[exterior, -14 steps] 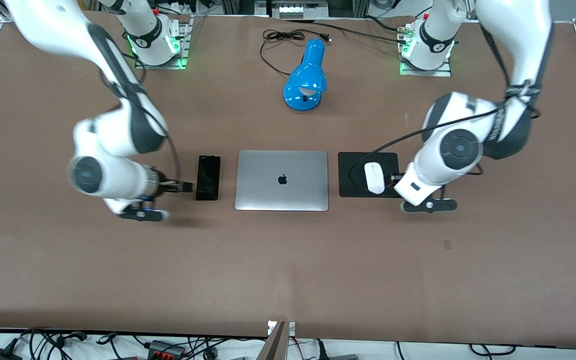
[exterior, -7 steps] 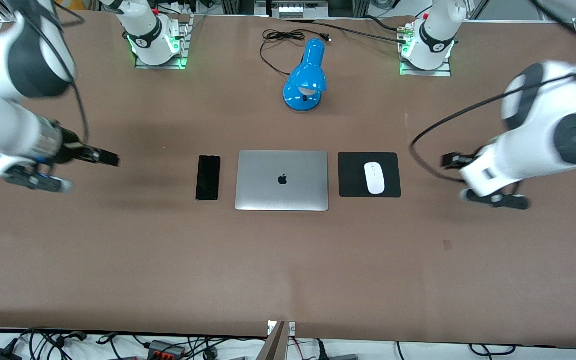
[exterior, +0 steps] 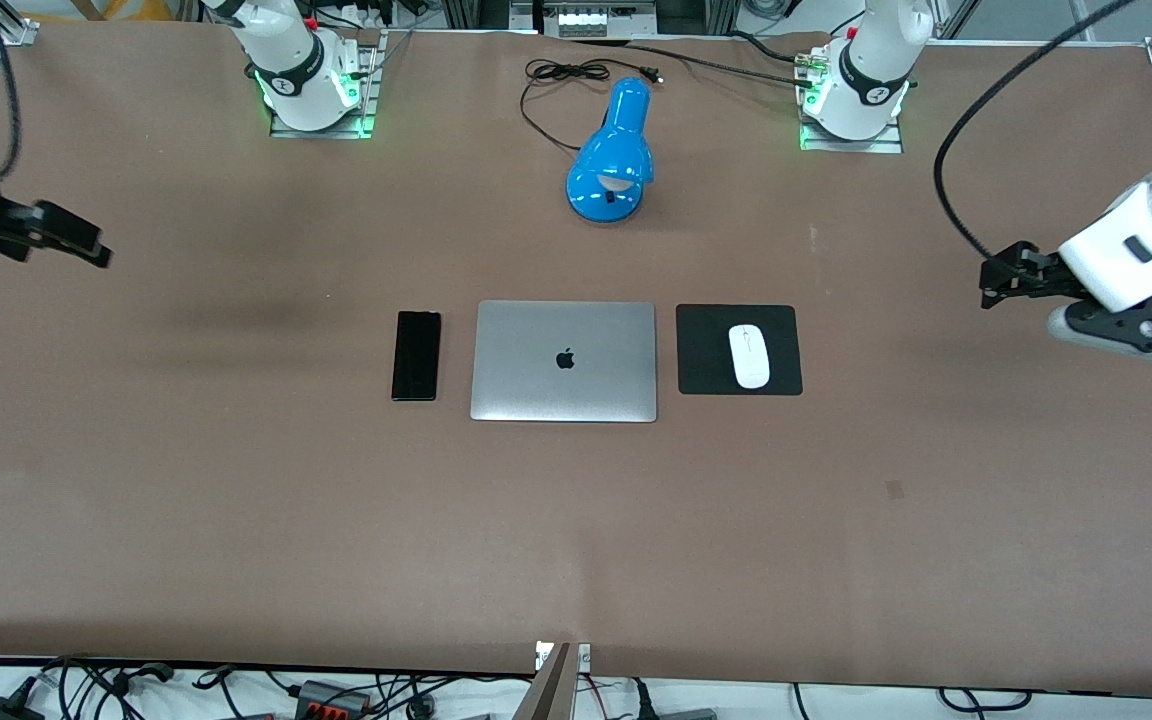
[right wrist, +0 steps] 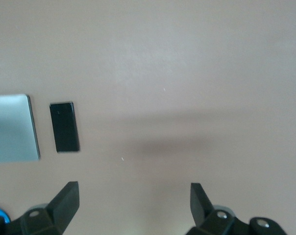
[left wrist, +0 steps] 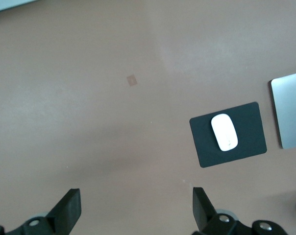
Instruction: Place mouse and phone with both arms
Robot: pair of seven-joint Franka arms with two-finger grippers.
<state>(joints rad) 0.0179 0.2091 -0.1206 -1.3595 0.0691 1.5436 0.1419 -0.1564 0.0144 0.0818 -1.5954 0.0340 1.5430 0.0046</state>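
Mouse (exterior: 749, 356) and phone (exterior: 416, 355) well apart from either tool.

Brown table (exterior: 236, 520), evenly lit

A black Apple logo sits centred on the closed silver laptop (exterior: 563, 360), mid-frame in the front view. No other readable text.

I see a tight row mid-frame on the counter (exterior: 236, 520): phone (exterior: 416, 355), laptop (exterior: 564, 361) and mouse pad (exterior: 708, 350) carrying the mouse (exterior: 749, 356), with only narrow gaps between them. Above them in the frame, the blue lamp (exterior: 611, 155) and its cord (exterior: 556, 90) block the top centre. The counter below the row is bare. Both grippers, the left gripper (exterior: 1004, 280) and the right gripper (exterior: 71, 238), hang at the frame's edges, jaws spread.
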